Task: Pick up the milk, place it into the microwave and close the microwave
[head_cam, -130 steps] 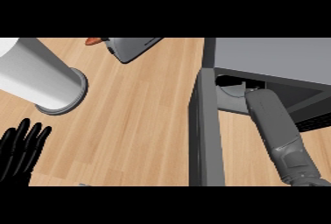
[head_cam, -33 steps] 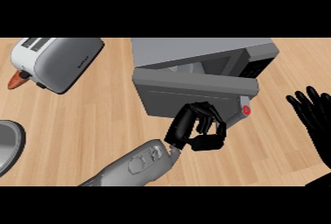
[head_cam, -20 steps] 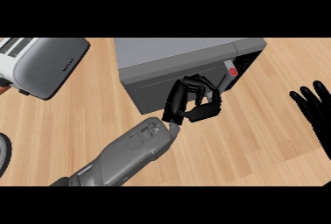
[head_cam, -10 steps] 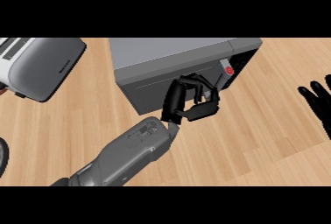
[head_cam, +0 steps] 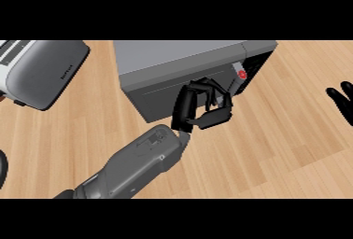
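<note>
Left hand (head_cam: 201,106) at microwave door (head_cam: 160,94)

No words or numbers legible anywhere. On the grey side of the toaster (head_cam: 48,70), a short dark line of print, perhaps a brand name, too small to make out. On the door handle at the right of the microwave (head_cam: 179,56), a round red mark (head_cam: 242,73), with no readable sign or lettering on or beside it.
</note>
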`<state>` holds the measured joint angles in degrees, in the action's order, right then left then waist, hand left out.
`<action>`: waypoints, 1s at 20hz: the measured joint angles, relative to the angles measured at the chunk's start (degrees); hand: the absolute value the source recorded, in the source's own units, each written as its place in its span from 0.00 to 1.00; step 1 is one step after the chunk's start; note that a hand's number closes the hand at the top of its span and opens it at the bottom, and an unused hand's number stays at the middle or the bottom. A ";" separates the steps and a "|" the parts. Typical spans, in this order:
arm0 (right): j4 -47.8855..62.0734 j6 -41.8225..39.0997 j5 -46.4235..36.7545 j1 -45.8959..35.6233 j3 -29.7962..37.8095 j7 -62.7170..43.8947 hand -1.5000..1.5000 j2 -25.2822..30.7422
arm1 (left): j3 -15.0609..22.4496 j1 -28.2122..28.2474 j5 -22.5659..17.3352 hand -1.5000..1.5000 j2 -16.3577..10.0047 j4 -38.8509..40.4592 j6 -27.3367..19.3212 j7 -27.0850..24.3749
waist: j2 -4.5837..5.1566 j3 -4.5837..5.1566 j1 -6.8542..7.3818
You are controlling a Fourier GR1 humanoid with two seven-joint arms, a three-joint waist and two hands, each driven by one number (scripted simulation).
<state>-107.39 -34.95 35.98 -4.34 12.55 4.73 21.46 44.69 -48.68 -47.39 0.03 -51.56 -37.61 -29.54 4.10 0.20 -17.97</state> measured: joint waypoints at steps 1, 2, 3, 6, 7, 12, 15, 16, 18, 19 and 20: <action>-0.12 -0.01 0.29 -0.07 0.11 -0.24 0.00 0.28 | 0.08 -0.02 -0.29 1.00 0.01 0.13 0.16 -0.48 | 0.00 0.00 0.00; -0.14 0.10 0.71 -0.21 0.26 -0.37 0.00 0.38 | 0.15 -0.05 -0.52 1.00 0.00 0.22 0.18 -0.92 | 0.03 -0.03 -0.02; -0.18 0.26 1.05 -0.40 0.33 -0.62 0.00 0.53 | 0.23 -0.13 -0.88 1.00 0.01 0.27 0.20 -1.23 | 0.06 -0.03 -0.06; -0.33 0.59 2.04 -0.85 0.62 -1.41 0.00 1.18 | 0.52 -0.32 -1.79 1.00 0.00 0.54 0.19 -2.21 | 0.09 -0.03 -0.13; -0.37 0.67 2.31 -0.96 0.75 -1.65 0.00 1.41 | 0.54 -0.34 -2.17 1.00 0.01 0.57 0.25 -2.55 | 0.11 -0.03 -0.15; -0.49 1.11 3.92 -1.74 1.34 -2.63 0.00 2.37 | 1.02 -0.61 -3.29 1.00 0.00 1.03 0.47 -4.21 | 0.20 -0.09 -0.14; -0.67 1.22 4.68 -1.98 1.62 -3.27 0.00 3.06 | 1.21 -0.69 -3.97 1.00 0.00 1.31 0.58 -5.20 | 0.19 -0.11 -0.22; -0.69 1.28 5.00 -2.08 1.70 -3.52 0.00 3.30 | 1.24 -0.69 -4.23 1.00 0.00 1.36 0.57 -5.53 | 0.21 -0.11 -0.26; -0.81 1.37 5.65 -2.07 1.88 -3.93 0.00 3.65 | 1.25 -0.65 -4.69 1.00 0.00 1.54 0.57 -6.22 | 0.15 -0.12 -0.43; -0.73 1.42 5.86 -2.19 1.99 -4.10 0.00 3.84 | 1.36 -0.75 -4.91 1.00 0.00 1.59 0.60 -6.45 | 0.20 -0.14 -0.38; -0.64 1.51 6.08 -2.27 2.21 -4.24 0.00 4.06 | 1.42 -0.75 -5.04 1.00 0.00 1.66 0.43 -6.84 | 0.23 -0.17 -0.44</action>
<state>-108.02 -33.44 42.06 -6.61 14.76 0.49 25.53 46.11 -49.43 -52.43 0.03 -49.90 -37.18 -36.37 4.33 0.04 -18.41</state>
